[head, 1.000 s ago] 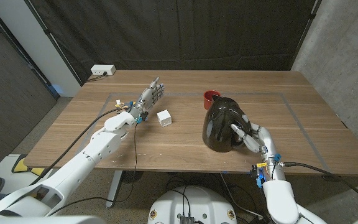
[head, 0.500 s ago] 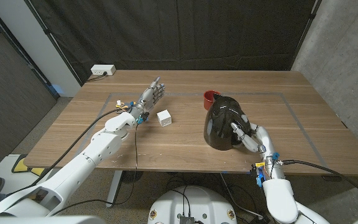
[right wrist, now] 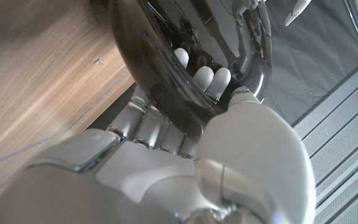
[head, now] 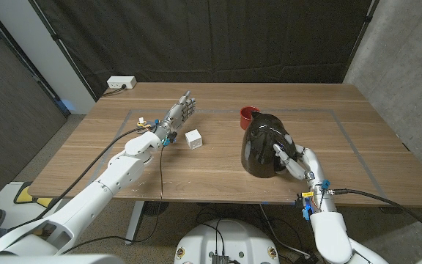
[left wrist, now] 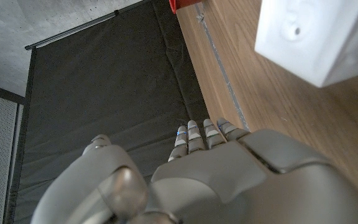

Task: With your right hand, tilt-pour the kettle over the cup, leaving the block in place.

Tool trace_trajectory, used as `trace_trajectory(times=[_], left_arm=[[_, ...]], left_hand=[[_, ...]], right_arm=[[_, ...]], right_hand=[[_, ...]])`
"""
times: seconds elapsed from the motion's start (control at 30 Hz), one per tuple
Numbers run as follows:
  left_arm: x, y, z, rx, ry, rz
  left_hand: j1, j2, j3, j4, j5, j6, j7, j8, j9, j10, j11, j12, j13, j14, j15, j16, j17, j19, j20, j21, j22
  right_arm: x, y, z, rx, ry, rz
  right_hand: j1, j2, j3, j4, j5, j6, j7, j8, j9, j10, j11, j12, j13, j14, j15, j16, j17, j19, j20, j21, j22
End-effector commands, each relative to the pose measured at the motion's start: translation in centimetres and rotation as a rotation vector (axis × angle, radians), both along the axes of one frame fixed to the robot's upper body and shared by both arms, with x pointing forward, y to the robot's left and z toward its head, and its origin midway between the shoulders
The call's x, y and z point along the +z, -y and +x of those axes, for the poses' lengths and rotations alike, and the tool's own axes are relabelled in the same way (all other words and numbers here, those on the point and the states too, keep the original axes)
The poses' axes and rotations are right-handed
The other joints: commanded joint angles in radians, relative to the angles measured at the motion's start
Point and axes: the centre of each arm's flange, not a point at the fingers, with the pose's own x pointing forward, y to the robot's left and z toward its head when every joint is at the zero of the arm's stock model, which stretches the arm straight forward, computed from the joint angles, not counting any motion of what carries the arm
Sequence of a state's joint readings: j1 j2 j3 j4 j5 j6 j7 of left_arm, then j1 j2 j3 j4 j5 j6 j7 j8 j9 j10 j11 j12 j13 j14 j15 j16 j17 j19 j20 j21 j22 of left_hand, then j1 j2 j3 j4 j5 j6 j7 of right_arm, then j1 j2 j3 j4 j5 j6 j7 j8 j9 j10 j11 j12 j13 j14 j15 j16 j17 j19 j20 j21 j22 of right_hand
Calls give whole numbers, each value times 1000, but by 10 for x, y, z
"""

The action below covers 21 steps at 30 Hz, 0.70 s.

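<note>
Head view: the kettle (head: 262,145) is standing right of the desk's centre, closer to the near edge than the far one, its glossy black body leaning slightly toward the red cup (head: 249,114), which is sitting just beyond it on the far side. The right hand (head: 291,159) is grasping the kettle at its handle side, fingers wrapping in from the near right.

Handling judgement: the kettle is looking rigid, smooth and fairly bulky (a slick shell, so a grip on the body alone would likely slip). Its handle seems the sensible hold, and the weight will probably shift toward the spout as it tilts.

The white block (head: 193,138) is lying left of centre, well apart from kettle and cup. The left hand (head: 179,114) is waiting just beside the block on its far-left side, released, fingers stretching out together, touching nothing.

Right wrist view is giving what the head view cannot: fingertips (right wrist: 204,76) are showing against the kettle's shiny curve, closing round a dark bar there. Left wrist view is showing the block from very close, clear of the left hand's fingers. Only the head view is placing cup against kettle.
</note>
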<state>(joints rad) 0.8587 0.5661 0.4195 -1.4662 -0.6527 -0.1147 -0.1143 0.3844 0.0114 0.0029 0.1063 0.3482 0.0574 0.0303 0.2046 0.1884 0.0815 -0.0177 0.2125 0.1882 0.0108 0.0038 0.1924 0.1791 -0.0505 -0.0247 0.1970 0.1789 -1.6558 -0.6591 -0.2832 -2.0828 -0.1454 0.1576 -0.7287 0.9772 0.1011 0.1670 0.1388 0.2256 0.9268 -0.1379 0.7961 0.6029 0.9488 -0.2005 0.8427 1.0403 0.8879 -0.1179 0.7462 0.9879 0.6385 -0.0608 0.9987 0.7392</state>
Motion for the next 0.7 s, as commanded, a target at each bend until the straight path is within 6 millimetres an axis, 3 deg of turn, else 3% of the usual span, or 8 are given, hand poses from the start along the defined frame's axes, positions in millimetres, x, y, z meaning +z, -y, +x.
trace_trajectory(times=[0.03,0.7], left_arm=[[5,-2,-4,12,19,-2],[7,-15,-16,51,34,-15]], left_hand=[[1,3,-5,3,-1,8,2,3,2,11,0,-3,4,10,-2,-1,5,-5,0,4,3],[4,7,-9,2,-3,10,4,1,2,11,1,-4,4,10,-3,-2,5,-5,1,4,3]], right_arm=[[4,7,0,28,38,34],[12,13,8,110,99,123]], right_hand=[[-109,100,34,16,5,21,-1,1,2,24,1,-1,2,13,-103,-2,4,1,-157,10,3],[-137,96,90,20,2,12,-7,28,46,46,1,9,46,36,-102,-8,14,5,-156,43,7]])
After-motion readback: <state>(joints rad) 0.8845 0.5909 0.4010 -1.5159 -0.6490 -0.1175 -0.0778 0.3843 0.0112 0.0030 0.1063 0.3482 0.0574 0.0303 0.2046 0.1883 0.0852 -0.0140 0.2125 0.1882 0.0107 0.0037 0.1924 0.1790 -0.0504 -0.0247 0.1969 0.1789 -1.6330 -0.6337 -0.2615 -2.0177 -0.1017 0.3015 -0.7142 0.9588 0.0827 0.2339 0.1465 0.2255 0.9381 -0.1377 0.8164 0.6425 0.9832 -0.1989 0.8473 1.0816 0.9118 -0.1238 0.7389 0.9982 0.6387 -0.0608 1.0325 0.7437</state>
